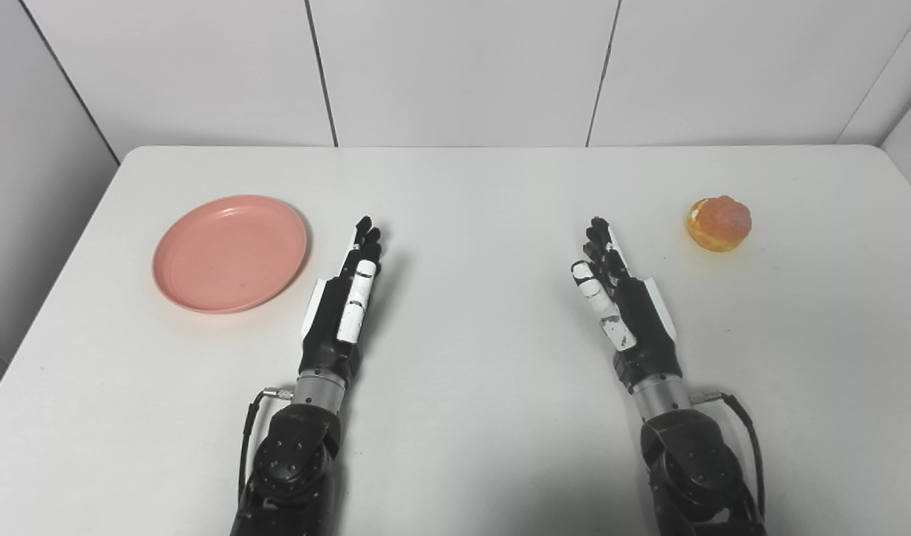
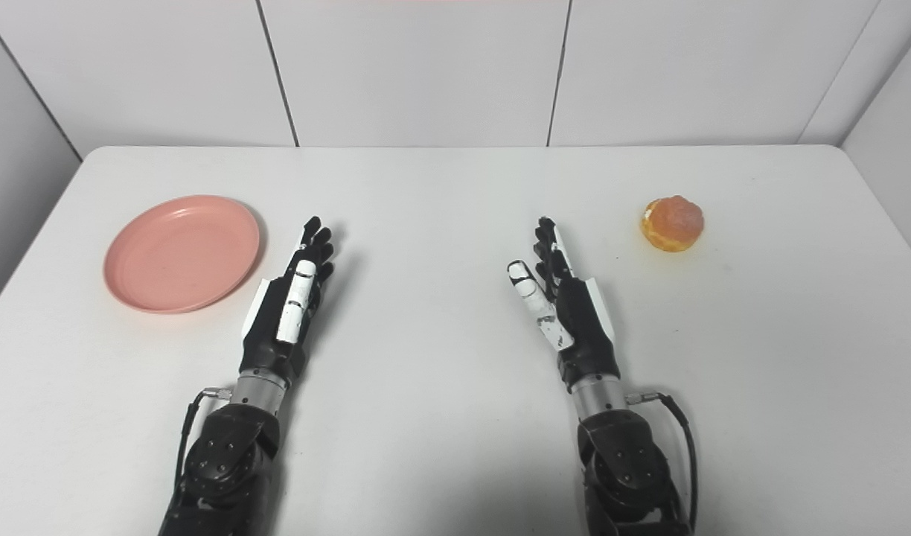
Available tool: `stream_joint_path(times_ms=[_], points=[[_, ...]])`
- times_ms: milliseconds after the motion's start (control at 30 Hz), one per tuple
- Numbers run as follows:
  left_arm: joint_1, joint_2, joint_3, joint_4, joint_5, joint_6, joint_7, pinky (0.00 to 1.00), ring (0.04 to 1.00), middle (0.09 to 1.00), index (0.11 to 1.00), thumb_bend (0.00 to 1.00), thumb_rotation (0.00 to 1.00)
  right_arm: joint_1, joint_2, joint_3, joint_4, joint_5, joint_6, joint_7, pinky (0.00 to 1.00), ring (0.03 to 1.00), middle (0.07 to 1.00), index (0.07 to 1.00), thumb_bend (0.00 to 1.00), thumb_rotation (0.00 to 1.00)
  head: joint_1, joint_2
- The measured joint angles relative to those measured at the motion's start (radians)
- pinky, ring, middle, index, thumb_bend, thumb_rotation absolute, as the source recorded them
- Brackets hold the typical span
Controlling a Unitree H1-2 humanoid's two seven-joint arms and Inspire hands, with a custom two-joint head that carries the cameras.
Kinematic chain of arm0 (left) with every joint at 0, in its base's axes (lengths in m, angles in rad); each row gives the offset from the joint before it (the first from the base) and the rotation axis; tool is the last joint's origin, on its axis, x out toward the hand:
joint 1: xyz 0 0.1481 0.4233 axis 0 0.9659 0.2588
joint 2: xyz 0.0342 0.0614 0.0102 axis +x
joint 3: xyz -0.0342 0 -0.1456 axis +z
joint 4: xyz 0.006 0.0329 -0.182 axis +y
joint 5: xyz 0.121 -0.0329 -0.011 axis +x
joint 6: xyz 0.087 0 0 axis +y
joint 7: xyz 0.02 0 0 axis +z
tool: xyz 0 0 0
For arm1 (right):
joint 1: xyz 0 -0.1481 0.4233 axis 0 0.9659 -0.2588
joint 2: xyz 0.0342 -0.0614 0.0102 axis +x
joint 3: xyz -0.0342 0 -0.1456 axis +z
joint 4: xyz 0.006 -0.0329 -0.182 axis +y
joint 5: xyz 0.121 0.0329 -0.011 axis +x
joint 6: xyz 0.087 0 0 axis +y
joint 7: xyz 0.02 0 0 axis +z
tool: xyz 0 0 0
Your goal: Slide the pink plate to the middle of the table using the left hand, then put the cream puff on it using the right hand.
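A pink plate [image 1: 230,252] lies empty on the left part of the white table [image 1: 470,223]. A golden cream puff [image 1: 718,222] sits on the table at the right. My left hand [image 1: 345,298] rests just right of the plate, apart from it, fingers stretched forward, open and holding nothing. My right hand [image 1: 618,294] lies left of and a little nearer than the cream puff, also open with straight fingers, a clear gap between it and the puff.
Grey panel walls [image 1: 463,67] stand right behind the table's far edge and along both sides. Both forearms [image 2: 232,447] come in over the table's near edge.
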Motion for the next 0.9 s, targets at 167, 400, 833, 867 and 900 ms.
stream_joint_path(times_ms=[167, 400, 833, 867, 900], points=[[0.0, -0.009, 0.008, -0.007, -0.015, 0.0, 0.007, 0.99, 0.986, 0.996, 0.982, 0.44, 1.0, 0.0, 0.005, 0.002, -0.018, -0.004, 0.042, -0.004, 1.0, 1.0, 1.0, 1.0, 0.61, 0.86, 0.002, 0.0], [0.0, -0.013, 0.017, -0.005, -0.018, -0.001, 0.015, 0.98, 0.976, 0.989, 0.978, 0.47, 1.0, 0.0, 0.004, 0.001, -0.018, 0.006, 0.047, 0.0, 1.0, 1.0, 1.0, 1.0, 0.62, 0.79, 0.003, -0.005], [0.001, 0.003, 0.005, -0.038, -0.041, 0.044, -0.034, 0.99, 0.995, 0.996, 0.987, 0.46, 1.0, 0.0, -0.001, 0.002, -0.018, 0.011, 0.047, 0.002, 1.0, 1.0, 1.0, 1.0, 0.62, 0.78, 0.077, -0.015], [0.001, 0.001, 0.004, -0.038, -0.037, 0.044, -0.029, 0.98, 0.991, 0.992, 0.98, 0.45, 1.0, 0.0, -0.004, 0.0, -0.018, 0.014, 0.047, 0.003, 1.0, 1.0, 1.0, 1.0, 0.61, 0.77, 0.124, -0.031], [0.001, -0.002, 0.002, -0.038, -0.033, 0.043, -0.025, 0.98, 0.992, 0.993, 0.979, 0.45, 1.0, 0.0, -0.006, -0.002, -0.018, 0.021, 0.047, 0.007, 1.0, 1.0, 1.0, 1.0, 0.59, 0.76, 0.124, -0.031]])
